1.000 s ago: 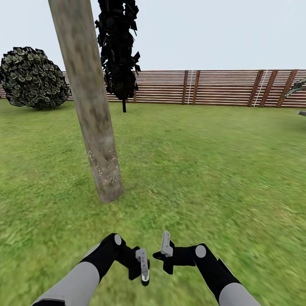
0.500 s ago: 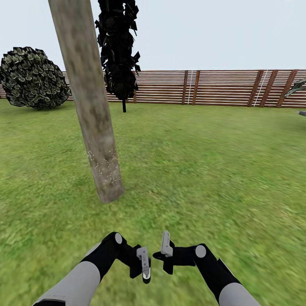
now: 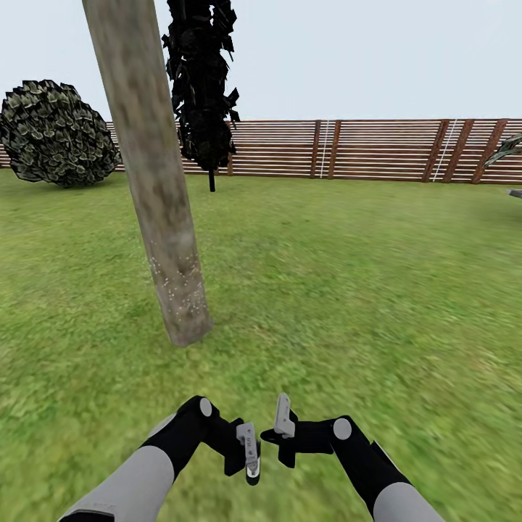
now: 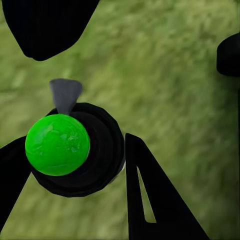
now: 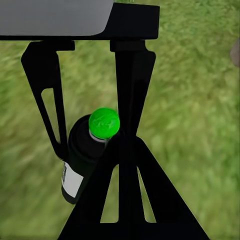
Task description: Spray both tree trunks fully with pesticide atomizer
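Observation:
One thick, mottled grey-brown tree trunk [image 3: 156, 188] leans up out of the grass lawn [image 3: 362, 290], ahead and to the left of my arms. White specks dot its lower part. The second tree is in view behind it. The pesticide atomizer [image 4: 57, 145] is a black bottle with a round green top and a white label. My left gripper [image 4: 75, 145] is shut on it, a finger on each side. In the head view the left gripper [image 3: 249, 453] hangs low over the grass with the atomizer [image 3: 250, 475] under it. Close beside it, my right gripper [image 3: 283, 419] is shut on nothing. The right wrist view shows the atomizer [image 5: 92, 150] from the side.
A dark slim cypress-like tree [image 3: 199, 87] stands behind the trunk, and a round bush [image 3: 54, 134] is at the far left. A brown slat fence [image 3: 362, 148] closes off the back. A palm frond [image 3: 507, 148] pokes in at the right edge.
My left gripper with the atomizer has crept slightly right and down, closer to the right gripper. The right arm and the view are still.

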